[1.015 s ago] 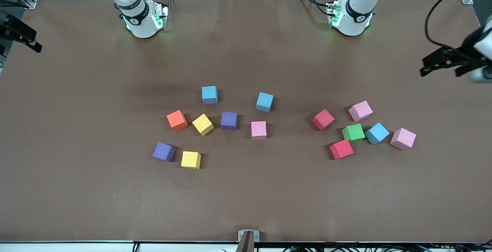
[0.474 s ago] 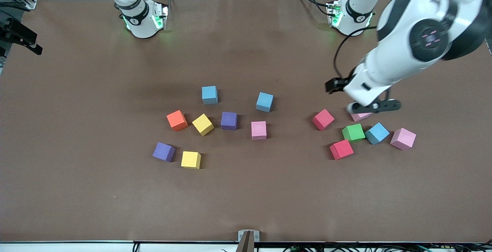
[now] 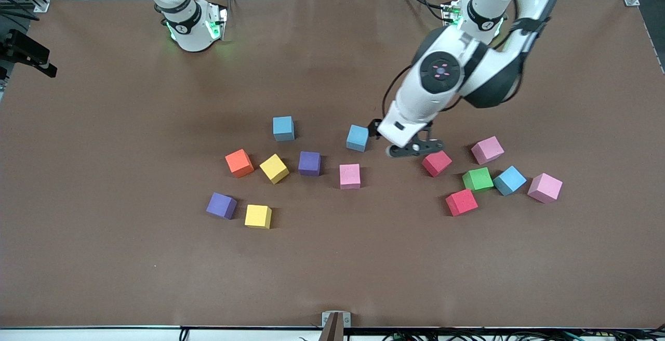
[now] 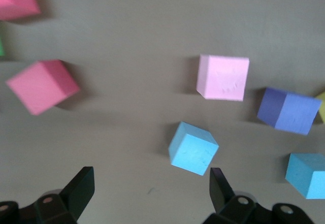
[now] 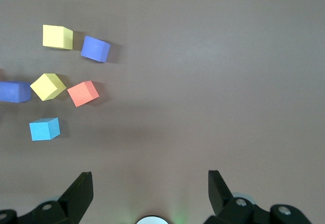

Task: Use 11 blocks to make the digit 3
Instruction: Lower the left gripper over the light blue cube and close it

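The blocks lie loose in two groups. Toward the right arm's end are a light blue block (image 3: 283, 128), an orange (image 3: 239, 162), two yellow (image 3: 274, 168) (image 3: 258, 216), two purple (image 3: 309, 163) (image 3: 221, 205) and a pink (image 3: 349, 175). My left gripper (image 3: 400, 143) (image 4: 151, 176) hangs open and empty over bare table between another light blue block (image 3: 357, 138) (image 4: 193, 148) and a red block (image 3: 436, 162) (image 4: 43, 86). My right gripper (image 3: 28, 52) (image 5: 150, 178) waits open, high at its end of the table. No digit 3 shape shows.
Toward the left arm's end lie two pink blocks (image 3: 487, 149) (image 3: 544, 187), a green (image 3: 477, 179), a blue (image 3: 509, 180) and a second red (image 3: 461, 202). The brown table (image 3: 332, 268) is bare nearer the front camera.
The left arm has swung in from its end of the table, passed over the pink block and now hangs between the light blue and red blocks. The right arm has not moved.
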`<state>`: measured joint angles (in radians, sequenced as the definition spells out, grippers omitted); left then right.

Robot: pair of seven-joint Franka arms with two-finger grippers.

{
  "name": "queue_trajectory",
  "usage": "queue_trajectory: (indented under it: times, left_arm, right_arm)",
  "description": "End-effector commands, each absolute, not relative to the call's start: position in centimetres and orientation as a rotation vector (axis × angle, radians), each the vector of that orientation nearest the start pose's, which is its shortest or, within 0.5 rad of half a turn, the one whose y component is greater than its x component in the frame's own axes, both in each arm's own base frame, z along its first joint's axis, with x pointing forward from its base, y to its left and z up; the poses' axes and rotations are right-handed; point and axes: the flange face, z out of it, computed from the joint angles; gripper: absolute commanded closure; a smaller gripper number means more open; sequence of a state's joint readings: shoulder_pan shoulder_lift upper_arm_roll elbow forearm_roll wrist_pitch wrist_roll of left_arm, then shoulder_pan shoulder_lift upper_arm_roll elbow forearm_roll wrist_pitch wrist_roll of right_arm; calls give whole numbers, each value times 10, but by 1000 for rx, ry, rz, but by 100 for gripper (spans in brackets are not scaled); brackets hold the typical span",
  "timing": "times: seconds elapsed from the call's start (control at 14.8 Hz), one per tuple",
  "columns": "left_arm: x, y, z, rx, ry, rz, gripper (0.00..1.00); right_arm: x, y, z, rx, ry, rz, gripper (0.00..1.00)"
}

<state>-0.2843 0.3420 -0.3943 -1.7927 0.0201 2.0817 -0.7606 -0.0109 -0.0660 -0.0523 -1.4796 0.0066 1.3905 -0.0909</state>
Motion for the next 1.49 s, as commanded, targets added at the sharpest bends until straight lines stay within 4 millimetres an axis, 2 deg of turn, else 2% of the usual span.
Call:
queue_trajectory:
  times: [0.0, 0.2, 0.47, 0.68, 1.01, 1.29, 1.42]
  left_arm:
    - [474, -400, 340, -3210, -49, 56, 0]
    - [446, -427, 297, -3205, 122, -2, 0]
    - [438, -433, 260, -3131, 264, -6, 0]
    - [438, -437, 237, -3146, 306, -27, 0]
    - [436, -443, 221, -3164, 356, -58, 0]
    - [435, -446, 217, -3186, 363, -72, 0]
    - [429, -450, 212, -3180, 397, -59, 3]
  right_arm:
    - [512, -34, 688, -3121, -54, 53, 0]
    - [511, -32, 687, -3120, -59, 67, 0]
    - [512, -34, 687, -3115, -49, 57, 0]
    - [511, -32, 682, -3113, -54, 81, 0]
    - [511, -31, 678, -3111, -54, 88, 0]
    - [512, -31, 679, -3111, -54, 85, 0]
    - [512, -31, 679, -3111, -54, 85, 0]
